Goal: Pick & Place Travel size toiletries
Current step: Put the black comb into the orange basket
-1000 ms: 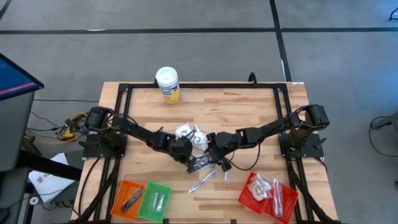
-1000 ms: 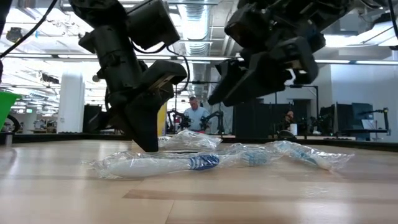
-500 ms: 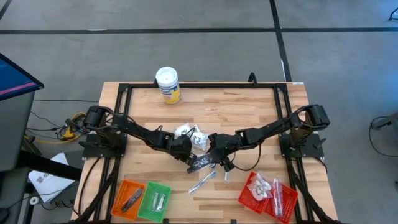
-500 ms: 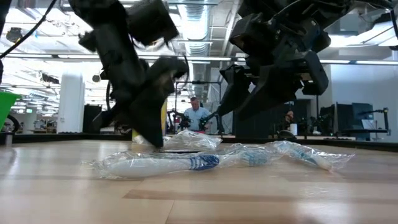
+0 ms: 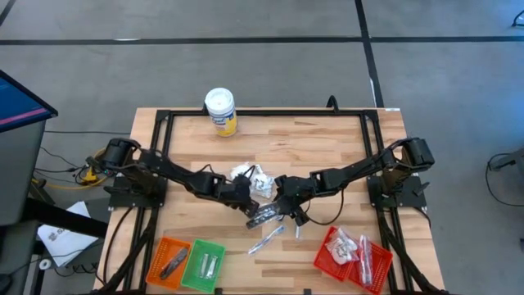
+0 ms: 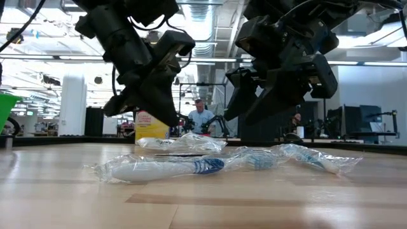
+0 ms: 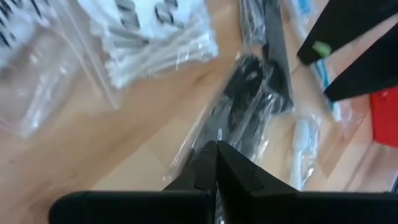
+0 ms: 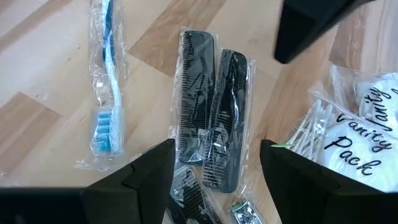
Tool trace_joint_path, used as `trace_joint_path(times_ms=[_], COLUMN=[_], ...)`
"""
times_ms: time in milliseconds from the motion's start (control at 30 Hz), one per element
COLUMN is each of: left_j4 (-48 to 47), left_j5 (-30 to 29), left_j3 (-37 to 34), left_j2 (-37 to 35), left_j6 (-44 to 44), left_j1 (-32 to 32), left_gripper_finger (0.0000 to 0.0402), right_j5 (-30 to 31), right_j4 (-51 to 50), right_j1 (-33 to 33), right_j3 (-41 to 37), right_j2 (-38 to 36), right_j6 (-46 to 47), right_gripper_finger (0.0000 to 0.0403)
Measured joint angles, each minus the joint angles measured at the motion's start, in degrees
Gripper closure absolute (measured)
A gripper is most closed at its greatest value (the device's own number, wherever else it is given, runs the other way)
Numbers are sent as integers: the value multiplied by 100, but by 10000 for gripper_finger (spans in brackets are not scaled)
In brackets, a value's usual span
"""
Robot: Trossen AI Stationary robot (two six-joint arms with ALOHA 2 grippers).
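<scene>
From above, the right gripper hangs spread over the wrapped combs at mid-table; the left gripper, pressed together and empty, crowds beside it, so they may collide. Its wrist view shows two black combs in slick clear sleeves, overlapping, likely to slip or lift together.

"Vanity Pack" stands in black script on a white sachet; a second sachet beside it seems to carry the same words.
</scene>
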Motion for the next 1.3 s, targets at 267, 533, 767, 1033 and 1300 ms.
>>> trace_joint_path(times_ms=[267, 533, 767, 1033, 1300], left_j4=[88, 96, 85, 193, 207], left_j5=[169, 230, 483, 774, 1523], left_j3=[2, 9, 11, 37, 25], left_j2=[311, 326, 596, 731, 746], left_j6=[-27, -29, -79, -319, -657], left_j1=[-164, -171, -178, -81, 254], left_gripper_finger=[401, 401, 401, 402, 402], right_j5=[-3, -22, 164, 186, 230], right_j4=[17, 142, 220, 218, 224], right_j1=[-7, 1, -1, 1, 1], right_j3=[-9, -10, -4, -4, -4], right_j2=[111, 387, 389, 389, 389], right_j6=[46, 50, 28, -128, -299], right_gripper_finger=[175, 175, 175, 175, 175])
